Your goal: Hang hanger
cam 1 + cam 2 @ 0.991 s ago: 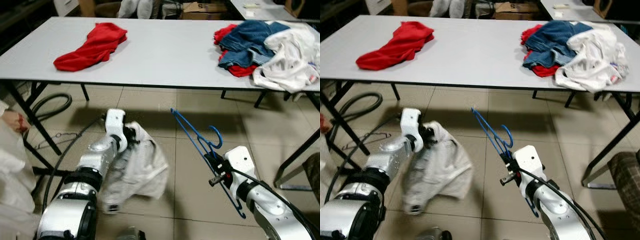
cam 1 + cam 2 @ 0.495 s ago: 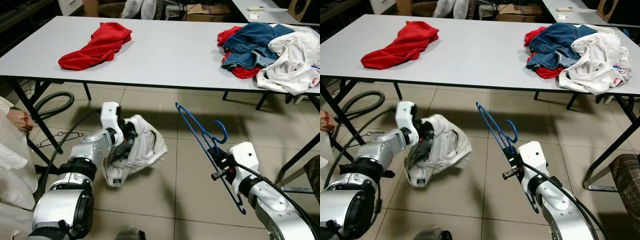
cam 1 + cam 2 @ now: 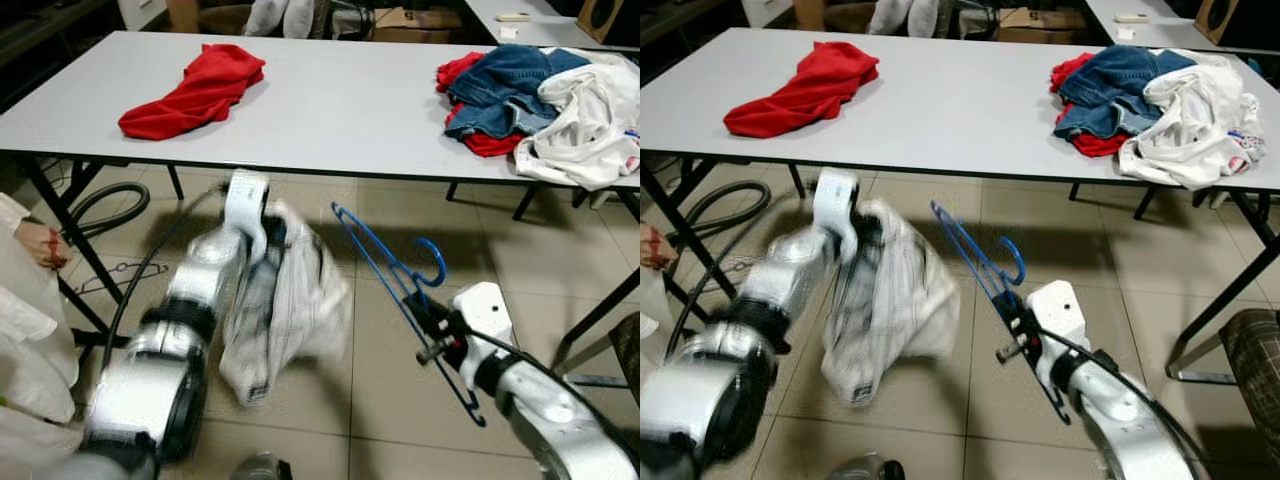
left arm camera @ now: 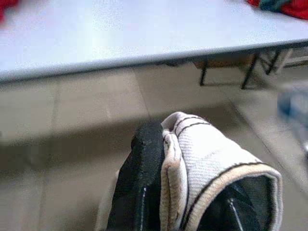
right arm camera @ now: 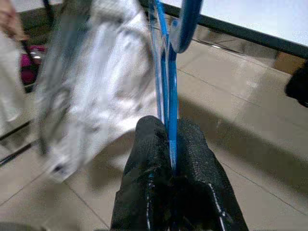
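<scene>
Ahead of me the white tabletop (image 3: 330,110) carries a red cloth (image 3: 195,90) and a heap of clothes (image 3: 545,95). My right pincer (image 3: 428,318) is clamped on the blue hanger (image 3: 385,270) above the floor; my left pincer (image 3: 268,235) grips the white garment (image 3: 290,305). Since half a second ago, I have lifted the garment higher, nearer the tabletop's edge.

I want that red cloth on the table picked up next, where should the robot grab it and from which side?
Grip the red cloth at its bunched, raised end, farther from the robot, where folds give bulk. Come from above, since it lies flat on the white table; the thin near end offers less to pinch.
</scene>
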Motion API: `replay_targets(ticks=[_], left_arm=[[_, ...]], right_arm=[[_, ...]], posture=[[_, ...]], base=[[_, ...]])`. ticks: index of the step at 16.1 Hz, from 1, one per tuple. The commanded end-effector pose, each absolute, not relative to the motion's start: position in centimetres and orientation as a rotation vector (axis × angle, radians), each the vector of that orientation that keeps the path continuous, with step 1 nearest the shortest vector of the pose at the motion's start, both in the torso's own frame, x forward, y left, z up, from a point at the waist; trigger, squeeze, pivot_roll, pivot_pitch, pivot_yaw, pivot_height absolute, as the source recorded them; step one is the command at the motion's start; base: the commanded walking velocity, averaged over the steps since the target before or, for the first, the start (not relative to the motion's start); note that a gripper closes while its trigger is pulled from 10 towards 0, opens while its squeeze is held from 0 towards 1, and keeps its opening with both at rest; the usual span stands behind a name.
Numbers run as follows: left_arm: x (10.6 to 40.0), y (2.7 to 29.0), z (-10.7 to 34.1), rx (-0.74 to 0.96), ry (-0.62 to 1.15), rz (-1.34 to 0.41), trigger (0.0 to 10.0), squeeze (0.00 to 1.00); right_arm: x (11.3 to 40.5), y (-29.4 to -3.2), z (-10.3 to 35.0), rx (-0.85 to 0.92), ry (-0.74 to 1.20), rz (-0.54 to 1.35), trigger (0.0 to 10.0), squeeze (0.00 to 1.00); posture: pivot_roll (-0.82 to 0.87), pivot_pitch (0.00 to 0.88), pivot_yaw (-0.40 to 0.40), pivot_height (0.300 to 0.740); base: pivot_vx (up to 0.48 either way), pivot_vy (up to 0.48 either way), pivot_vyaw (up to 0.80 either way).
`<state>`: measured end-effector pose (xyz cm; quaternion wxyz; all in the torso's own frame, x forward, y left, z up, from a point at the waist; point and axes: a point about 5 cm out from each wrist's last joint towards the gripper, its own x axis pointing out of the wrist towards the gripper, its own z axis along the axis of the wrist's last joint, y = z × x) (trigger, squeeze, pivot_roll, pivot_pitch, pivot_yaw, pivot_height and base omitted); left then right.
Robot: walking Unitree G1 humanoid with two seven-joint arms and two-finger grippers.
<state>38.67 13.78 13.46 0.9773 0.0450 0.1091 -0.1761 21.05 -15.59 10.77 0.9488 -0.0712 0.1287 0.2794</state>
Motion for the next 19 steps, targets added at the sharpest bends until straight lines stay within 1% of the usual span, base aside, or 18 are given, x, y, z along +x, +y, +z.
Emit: replay_targets(ticks=[1,3,5,8,12,16,17,19], left_arm=[[39.2,13.5,14.9,0.138,0.166,-0.363,0.0,0.00],[39.5,13.5,15.2,0.193,0.175,-0.346,0.0,0.00],[39.8,13.6,15.8,0.191,0.168,-0.288,0.0,0.00],[40.2,12.7,16.4,0.156,0.161,-0.277,0.0,0.00],[40.5,11.9,17.3,0.173,0.144,-0.274,0.0,0.00],[40.6,11.3,17.8,0.185,0.125,-0.305,0.0,0.00],[40.5,11.1,18.1,0.212,0.110,-0.320,0.0,0.00],[40.5,11.1,18.2,0.243,0.104,-0.324,0.0,0.00]], right_arm=[[20.6,-15.5,11.3,-0.120,0.259,0.613,10.0,0.00],[20.0,-15.9,11.8,-0.120,0.274,0.666,10.0,0.00],[19.1,-15.9,12.2,-0.119,0.286,0.730,10.0,0.00],[18.9,-14.4,12.5,-0.086,0.283,0.811,10.0,0.00],[19.2,-12.3,11.5,-0.069,0.322,0.849,10.0,0.00],[20.1,-11.9,9.9,-0.085,0.394,0.768,10.0,0.00],[20.7,-12.6,9.2,-0.098,0.437,0.670,10.0,0.00],[21.4,-14.1,8.9,-0.104,0.466,0.544,10.0,0.00]], posture=[[-0.04,0.000,0.066,0.740],[-0.04,0.000,0.074,0.740],[-0.04,0.000,0.077,0.740],[-0.03,0.000,0.082,0.740],[-0.01,0.000,0.078,0.740],[0.00,0.000,0.080,0.740],[0.00,0.000,0.080,0.740],[0.00,0.000,0.083,0.740]], base=[[0.000,0.000,0.00],[0.000,0.000,0.00],[0.000,0.000,0.00],[0.000,0.000,0.00],[0.000,0.000,0.00],[0.000,0.000,0.00],[0.000,0.000,0.00],[0.000,0.000,0.00]])
